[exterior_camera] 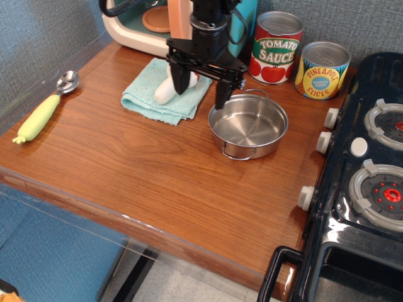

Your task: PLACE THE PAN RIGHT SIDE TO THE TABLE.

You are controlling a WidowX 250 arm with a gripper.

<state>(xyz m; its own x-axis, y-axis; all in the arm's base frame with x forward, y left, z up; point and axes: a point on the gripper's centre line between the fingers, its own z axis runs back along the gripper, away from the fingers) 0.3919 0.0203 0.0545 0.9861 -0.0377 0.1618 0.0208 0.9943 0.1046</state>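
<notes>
observation.image: gripper (201, 85) fingers (222, 94) spread, released, one tip at left rim of pan (248, 126). Pan upright on worktop (138, 170), beside teal cloth (165, 93).

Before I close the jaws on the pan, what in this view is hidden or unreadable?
- Mushroom toy on the cloth: cap hidden behind the gripper.
- Pan: left rim partly covered by one finger; contact unclear.
- Toy oven: cut off by the top edge.
- Stove: cut off at the right edge.
</notes>
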